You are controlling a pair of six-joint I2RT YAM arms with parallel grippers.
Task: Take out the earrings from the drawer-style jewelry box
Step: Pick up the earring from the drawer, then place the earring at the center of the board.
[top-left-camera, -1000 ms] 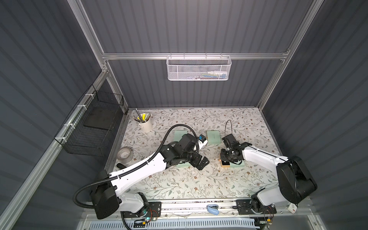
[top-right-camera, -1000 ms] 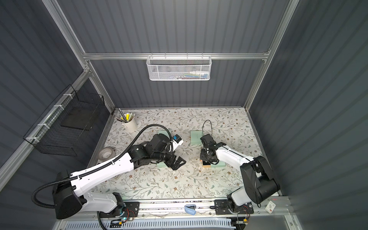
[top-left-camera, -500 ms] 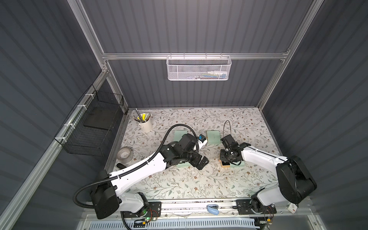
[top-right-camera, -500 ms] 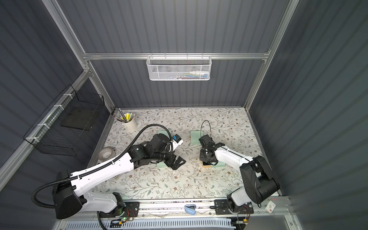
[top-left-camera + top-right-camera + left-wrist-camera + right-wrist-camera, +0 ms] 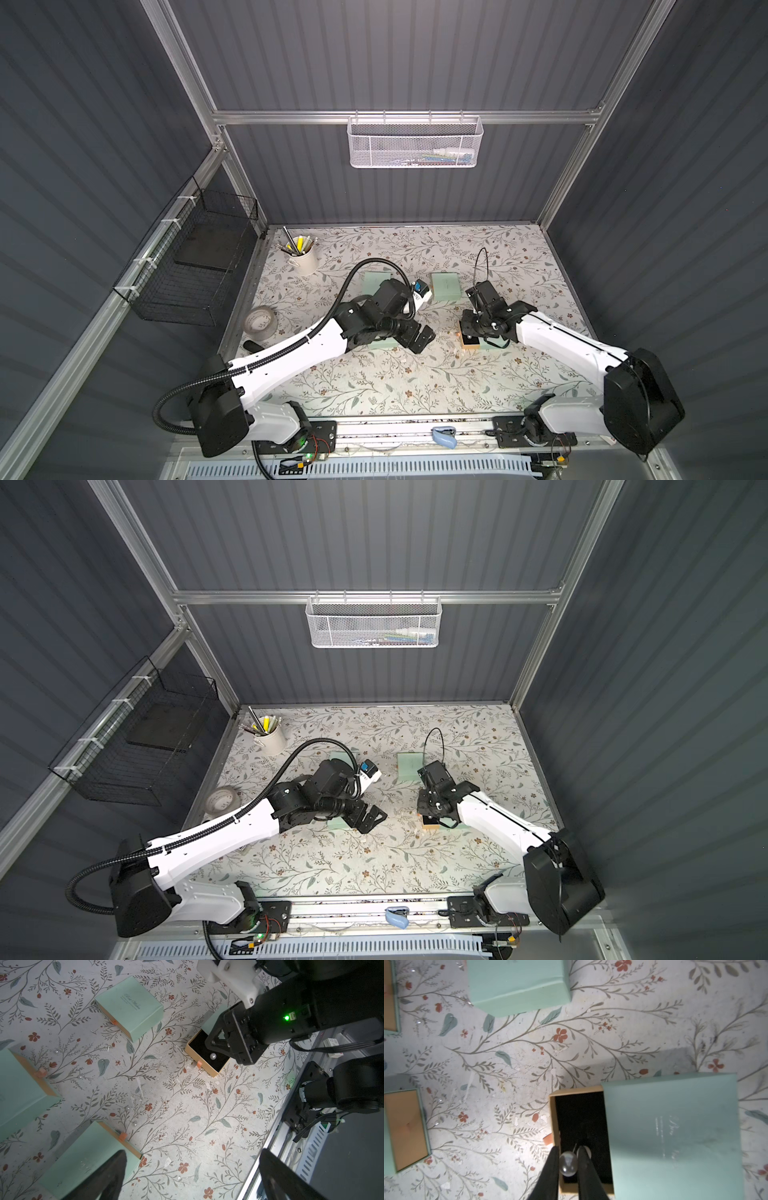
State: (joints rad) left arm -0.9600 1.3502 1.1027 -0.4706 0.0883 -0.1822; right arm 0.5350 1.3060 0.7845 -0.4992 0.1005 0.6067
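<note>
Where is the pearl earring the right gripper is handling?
In the right wrist view, the pearl earring sits pinched between the fingertips of the right gripper, just over the black-lined open drawer of the mint jewelry box on the robot's right side.

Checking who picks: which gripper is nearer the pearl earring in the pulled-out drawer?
Right. The right gripper pinches the pearl earring over the drawer; the left gripper hangs open, well apart from it.

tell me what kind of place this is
Probably a robot test cell, not a home: grey panel walls on an aluminium frame, a left arm and right arm bolted to a front rail, and a mint jewelry box staged on a floral tabletop.
</note>
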